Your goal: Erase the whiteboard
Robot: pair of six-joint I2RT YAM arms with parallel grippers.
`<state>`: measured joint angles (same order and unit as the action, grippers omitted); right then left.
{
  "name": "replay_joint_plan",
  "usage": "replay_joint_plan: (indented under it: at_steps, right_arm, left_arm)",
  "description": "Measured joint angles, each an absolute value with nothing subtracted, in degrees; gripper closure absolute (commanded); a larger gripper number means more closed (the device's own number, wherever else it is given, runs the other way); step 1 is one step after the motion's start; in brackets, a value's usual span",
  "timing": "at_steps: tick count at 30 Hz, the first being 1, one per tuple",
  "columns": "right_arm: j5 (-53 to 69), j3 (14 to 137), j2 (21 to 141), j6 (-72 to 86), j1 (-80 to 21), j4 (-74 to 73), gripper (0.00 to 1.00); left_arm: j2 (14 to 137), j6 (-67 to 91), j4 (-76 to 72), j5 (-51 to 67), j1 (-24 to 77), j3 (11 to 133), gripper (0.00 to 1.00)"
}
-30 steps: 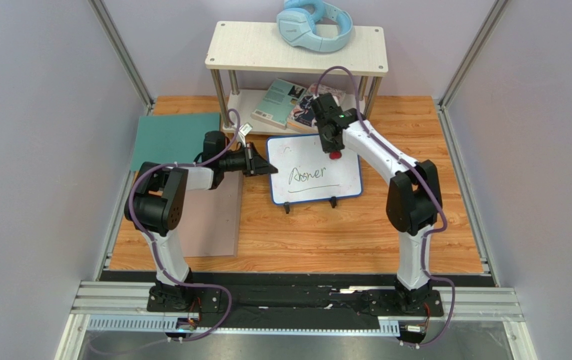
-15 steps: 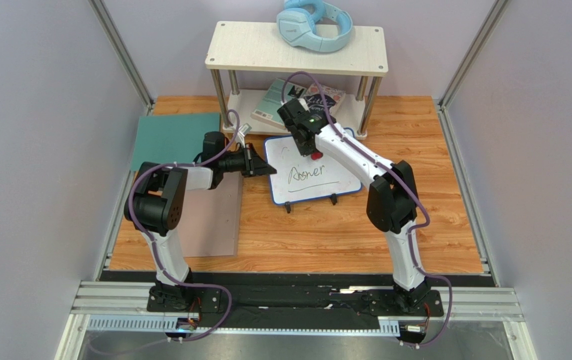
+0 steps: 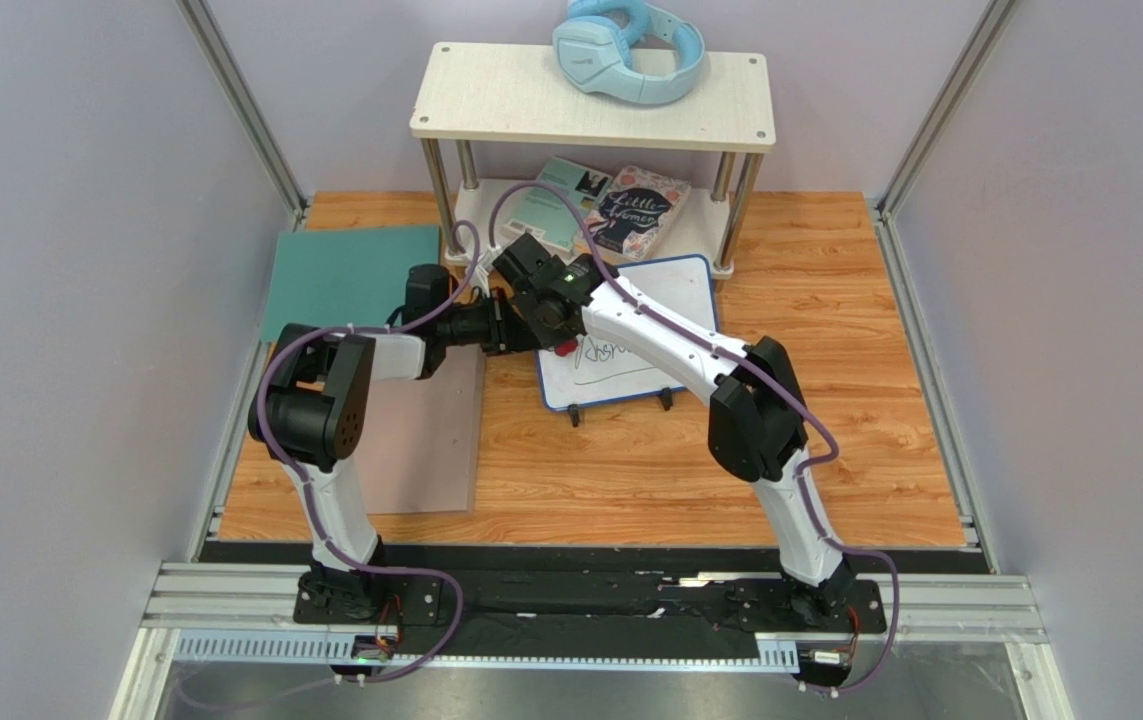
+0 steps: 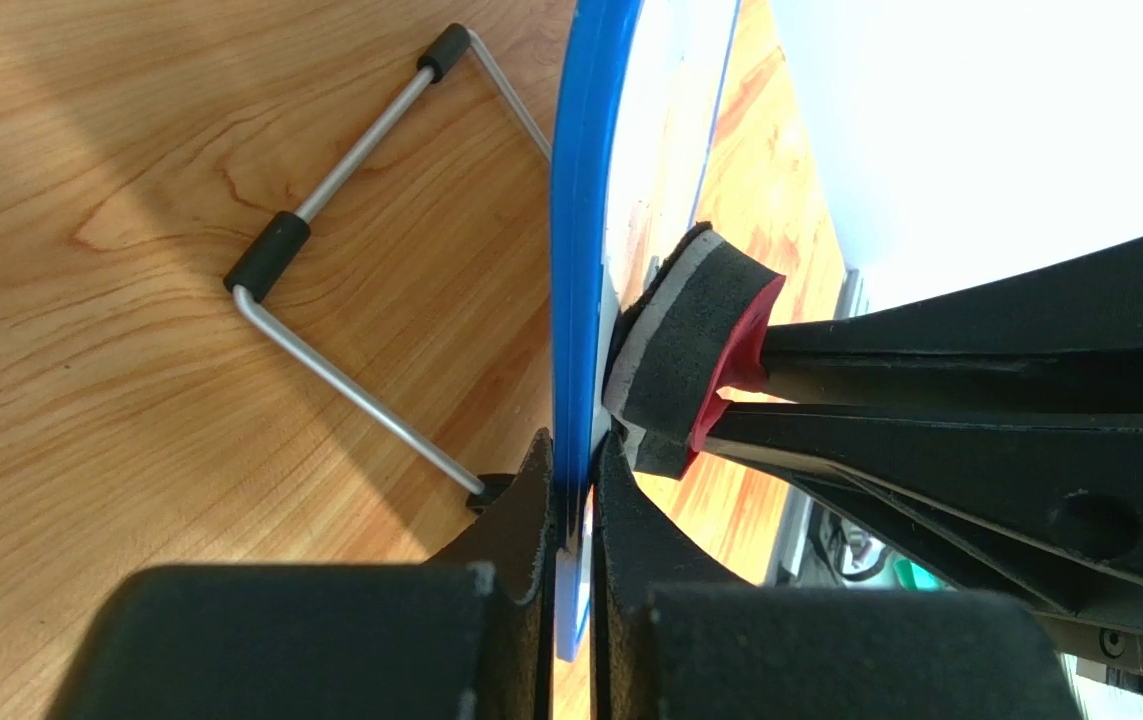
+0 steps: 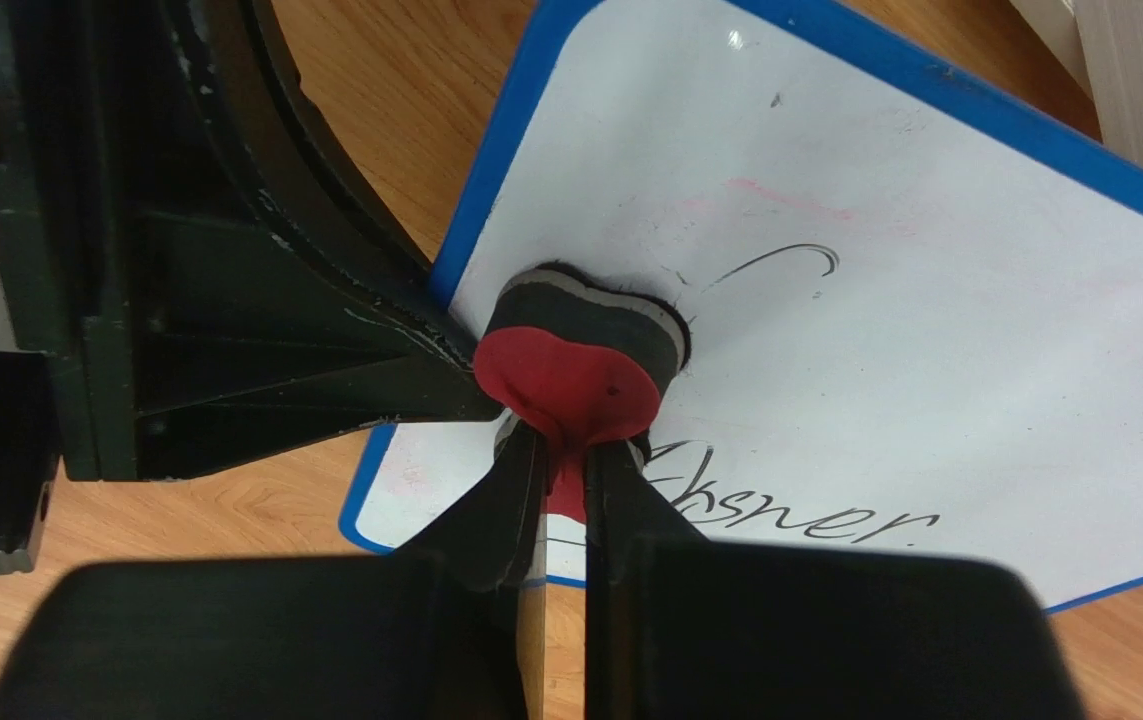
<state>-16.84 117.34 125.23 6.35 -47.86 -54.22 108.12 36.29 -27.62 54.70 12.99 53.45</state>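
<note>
The whiteboard point(image 3: 670, 308), white with a blue frame, stands mid-table on its wire feet. My left gripper point(image 3: 522, 327) is shut on its left edge; the left wrist view shows the blue frame point(image 4: 580, 225) pinched between the jaws of my left gripper point(image 4: 574, 468). My right gripper point(image 3: 550, 305) is shut on a red-handled eraser point(image 5: 577, 383) whose black felt presses on the board point(image 5: 923, 285) near its left edge. The eraser also shows in the left wrist view point(image 4: 678, 353). Black handwriting point(image 5: 795, 513) remains below the eraser.
A white two-tier shelf point(image 3: 487, 93) stands behind the board, with blue headphones point(image 3: 630, 53) on top and books point(image 3: 619, 197) beneath. A teal mat point(image 3: 344, 278) and a grey-brown mat point(image 3: 435, 428) lie at the left. The board's wire stand point(image 4: 344, 158) rests on the wood.
My right gripper has swept the eraser leftward across the board, from its upper right to its left edge beside my left gripper. The board has turned slightly. The left arm has held still.
</note>
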Motion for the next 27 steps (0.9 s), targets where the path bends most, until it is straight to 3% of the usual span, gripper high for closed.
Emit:
replay_joint_plan:
  at_steps: [18, 27]
  right_arm:
    - [-15.73, 86.39, 109.67, 9.91, -46.81, -25.21, 1.0]
    - [-16.99, 81.17, 107.63, 11.79, -47.48, -19.94, 1.0]
  left_arm:
    - [108.25, 35.68, -27.79, 54.5, 13.13, 53.3, 1.0]
    - [108.25, 35.46, -27.64, 54.35, 13.1, 53.19, 1.0]
